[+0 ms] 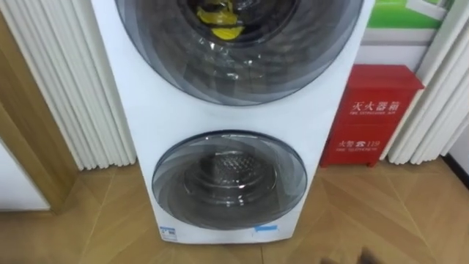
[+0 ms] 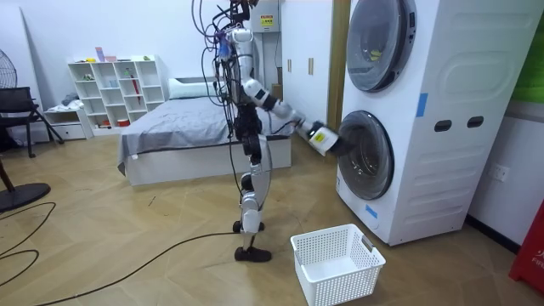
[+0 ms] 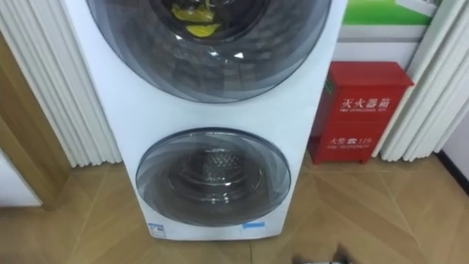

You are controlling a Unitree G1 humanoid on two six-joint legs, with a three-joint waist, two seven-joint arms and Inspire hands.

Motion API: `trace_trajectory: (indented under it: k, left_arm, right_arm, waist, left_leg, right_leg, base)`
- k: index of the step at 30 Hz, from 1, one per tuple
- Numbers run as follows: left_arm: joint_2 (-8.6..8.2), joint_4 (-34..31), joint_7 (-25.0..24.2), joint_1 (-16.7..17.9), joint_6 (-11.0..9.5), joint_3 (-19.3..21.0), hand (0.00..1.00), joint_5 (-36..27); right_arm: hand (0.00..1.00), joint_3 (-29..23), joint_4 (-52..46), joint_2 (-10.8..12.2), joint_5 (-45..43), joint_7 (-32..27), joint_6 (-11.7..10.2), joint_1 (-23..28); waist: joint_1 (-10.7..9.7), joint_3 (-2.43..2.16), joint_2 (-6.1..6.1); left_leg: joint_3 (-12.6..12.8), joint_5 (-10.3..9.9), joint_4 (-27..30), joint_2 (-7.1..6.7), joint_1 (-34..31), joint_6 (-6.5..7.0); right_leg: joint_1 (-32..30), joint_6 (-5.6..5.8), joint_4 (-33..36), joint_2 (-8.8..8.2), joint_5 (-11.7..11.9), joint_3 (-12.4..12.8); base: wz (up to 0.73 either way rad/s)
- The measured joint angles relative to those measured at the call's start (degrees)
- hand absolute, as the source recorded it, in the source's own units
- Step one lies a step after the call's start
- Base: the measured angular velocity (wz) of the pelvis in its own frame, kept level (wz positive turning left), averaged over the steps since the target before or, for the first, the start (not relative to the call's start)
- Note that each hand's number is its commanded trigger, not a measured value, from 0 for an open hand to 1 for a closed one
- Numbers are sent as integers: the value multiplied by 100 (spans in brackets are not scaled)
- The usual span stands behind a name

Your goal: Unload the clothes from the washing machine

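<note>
Robot: stood on the wooden floor facing the stacked washing machine (image 1: 139, 110), bent slightly forward. Right arm: stretched forward and down, the right hand (image 2: 328, 141) at the edge of the lower door (image 1: 229, 180) on the room view's left; whether its fingers were released or clenched could not be told. Lower door: round, glass, closed, with the metal drum (image 1: 233, 170) visible behind it. Upper door (image 1: 242, 62): closed. Clothes: one yellow piece of clothing (image 1: 222, 28) lay inside the upper drum, seen through the glass near its centre, bunched, its wider run going side to side; which way it pointed could not be told. Basket (image 2: 337, 262): white, open top, on the floor near the robot's feet and just short of the machine. Red cabinet (image 1: 372, 114): on the floor to the right of the machine. Bed (image 2: 183, 127): behind the robot.
</note>
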Motion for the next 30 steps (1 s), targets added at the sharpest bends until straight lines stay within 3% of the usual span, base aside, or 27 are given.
trace_trajectory:
  k: [2, 7, 9, 13, 16, 22, 28, 30]
  left_arm:
    - [27, 2, 0, -2, 44, 2, 0, 52]
    - [44, -69, 2, 18, 280, 0, 0, 286]
    - [62, -96, 9, -15, 400, 2, 0, 450]
    - [107, -94, 12, -30, 529, 46, 0, 578]
    - [149, -109, 14, 46, 584, 148, 0, 686]
    - [204, -115, -28, 132, 632, 238, 0, 926]
    - [213, -181, -207, 163, 744, 267, 0, 1166]
    - [216, -195, -221, 150, 761, 263, 0, 1233]
  right_arm:
    - [0, -169, -216, -65, -32, -228, -51, -187]
    - [0, -204, -224, -294, 62, -783, -80, -668]
    - [0, -199, -277, -323, 0, -924, -53, -809]
    - [0, -195, -395, -417, 169, -1048, 24, -1131]
    - [0, -184, -416, -618, 475, -1164, 25, -1430]
    - [0, -206, -386, -916, 651, -1208, 17, -1998]
    - [0, -198, -108, -941, 690, -1077, 25, -2553]
    - [0, -138, -80, -1041, 702, -1005, 29, -2736]
  waist:
    - [-6, -1, -44]
    - [58, -57, -134]
    - [166, -69, -152]
    - [202, -63, -143]
    - [292, -59, -155]
    - [318, 9, -279]
    - [348, -2, -287]
    - [365, -8, -288]
  left_leg:
    - [8, 0, 12, 5, -42, 0]
    - [116, 1, 67, 16, -96, 1]
    - [134, 1, 65, 19, -102, 1]
    - [107, 1, 58, 18, -114, 1]
    - [96, 1, 67, 15, -104, 1]
    - [-139, 1, 165, -1, -122, 1]
    - [-226, 0, 224, -22, -243, -1]
    - [-234, 0, 278, -23, -332, -2]
  right_leg:
    - [0, 0, 1, -4, 0, -91]
    - [-20, 0, 5, -16, 0, -67]
    - [-26, 0, 9, -19, -1, -57]
    - [-26, 0, 6, -21, -2, -55]
    - [12, 1, 5, -22, -3, -72]
    - [140, 1, -3, -26, -3, -244]
    - [91, 1, 2, -27, -3, -304]
    - [38, 0, 5, -29, -2, -384]
  base:
    - [21]
    - [9]
    - [0]
    - [4]
    - [7]
    - [23]
    - [10]
    - [5]
